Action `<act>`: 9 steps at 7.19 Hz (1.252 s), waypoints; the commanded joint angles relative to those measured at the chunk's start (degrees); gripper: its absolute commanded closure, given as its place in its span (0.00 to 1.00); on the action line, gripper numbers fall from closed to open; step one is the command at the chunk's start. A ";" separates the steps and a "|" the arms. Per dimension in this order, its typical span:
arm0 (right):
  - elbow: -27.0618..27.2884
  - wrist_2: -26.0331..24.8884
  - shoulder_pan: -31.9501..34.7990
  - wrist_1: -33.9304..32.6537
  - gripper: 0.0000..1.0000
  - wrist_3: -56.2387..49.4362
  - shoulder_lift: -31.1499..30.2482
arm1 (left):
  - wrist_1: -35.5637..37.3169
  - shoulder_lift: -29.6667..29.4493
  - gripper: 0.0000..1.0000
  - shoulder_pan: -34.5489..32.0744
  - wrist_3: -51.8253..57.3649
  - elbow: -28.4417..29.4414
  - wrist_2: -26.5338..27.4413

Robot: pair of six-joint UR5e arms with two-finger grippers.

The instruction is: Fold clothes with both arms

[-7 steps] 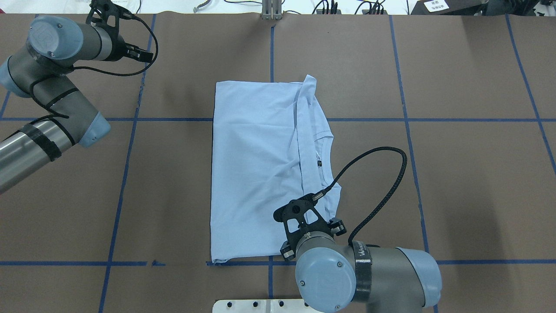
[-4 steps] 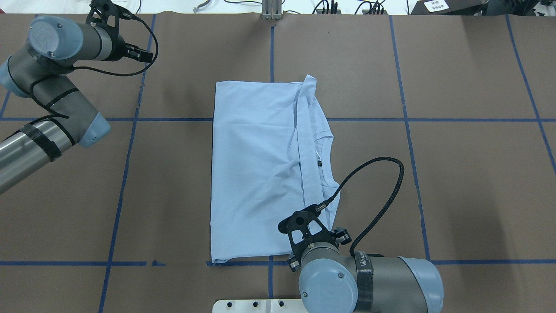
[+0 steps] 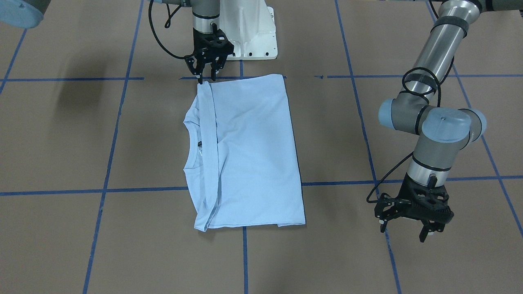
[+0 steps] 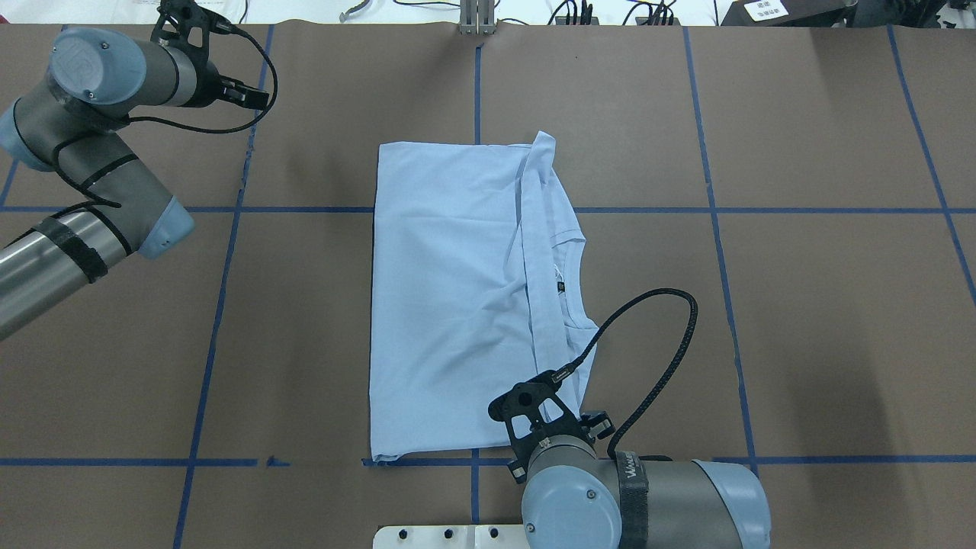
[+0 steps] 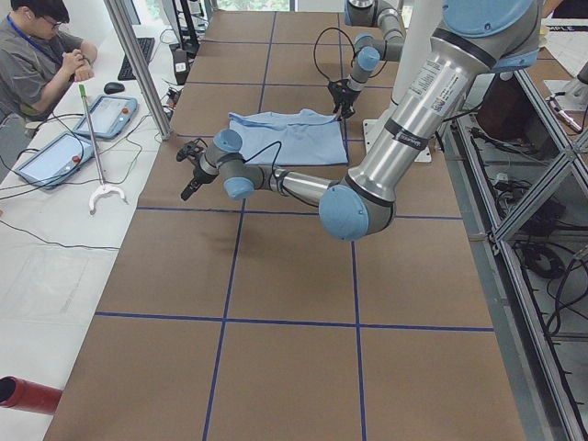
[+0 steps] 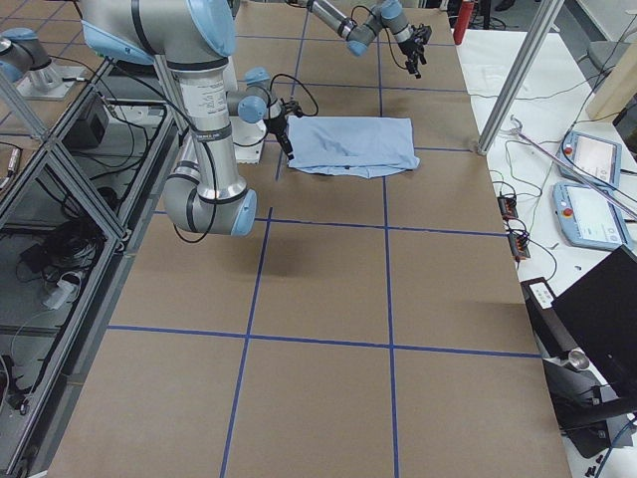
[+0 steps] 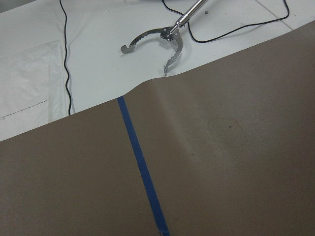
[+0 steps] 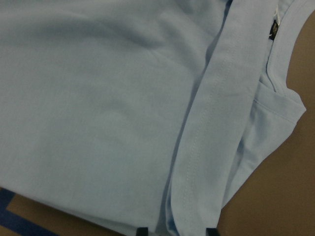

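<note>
— While the right claw (image 3: 206,77) hangs spread and empty over the shirt's nearest corner, what is it dealing with?

— Thin, limp knit cloth: light, soft, nothing to break. The shirt (image 3: 253,151) lies flat in the middle of the bench (image 3: 367,265), folded lengthwise into a long rectangle. A doubled strip (image 8: 211,123) runs beside the collar (image 3: 191,149).

— Where would you pinch?

— At the corners, through every layer. The wrist view puts that strip's end between the parted tips. Possibly they brush the cloth; I can't tell. Take only the top layer and the fold will likely peel open. Lift one corner alone and the rest should sag and drag.

— So the far corner needs the other arm?

— I'd judge so. The left claw (image 3: 403,232) is also spread and empty, well apart from the shirt, over bare bench past its far end and off to the side.
</note>
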 commanded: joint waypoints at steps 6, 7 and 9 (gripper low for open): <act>2.83 -0.32 3.42 -0.09 1.00 0.90 -1.66 | 0.00 0.00 0.00 0.09 0.00 -0.09 0.00; 3.54 -0.23 3.42 0.00 1.00 4.13 -4.55 | 0.00 0.00 0.00 0.09 0.00 -0.09 0.00; 5.39 -0.14 2.72 0.17 1.00 9.96 -6.86 | 0.00 0.09 0.00 0.09 0.00 0.00 0.00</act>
